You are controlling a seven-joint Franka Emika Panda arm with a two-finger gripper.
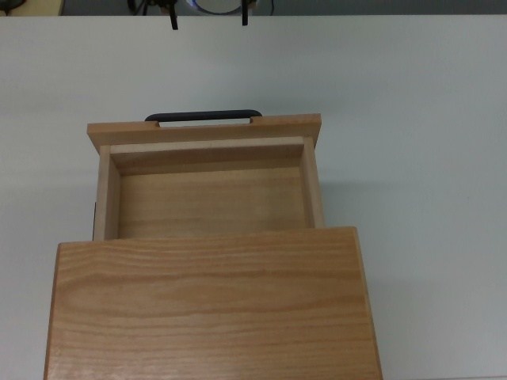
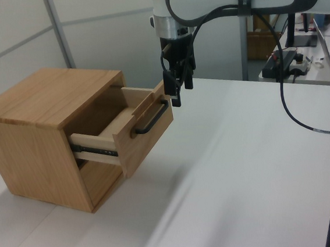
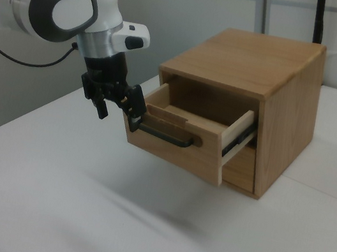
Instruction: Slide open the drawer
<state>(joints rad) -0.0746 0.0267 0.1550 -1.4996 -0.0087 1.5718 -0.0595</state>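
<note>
A light wooden drawer [image 1: 210, 194] with a black handle [image 1: 203, 115] sits pulled out of its cabinet [image 1: 210, 309], at centre frame in the top view. The gripper [image 2: 182, 92], fingers spread and empty, hangs higher up, out in front of the handle on a white table [image 2: 245, 168].

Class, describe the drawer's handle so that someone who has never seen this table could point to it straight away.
Find the wooden cabinet standing on the white table; a drawer is pulled out of its front. On the drawer's front panel sits the handle, a curved bar. It is the only black part on that panel's light wood, and the gripper hangs higher up, out in front of its middle.
</note>
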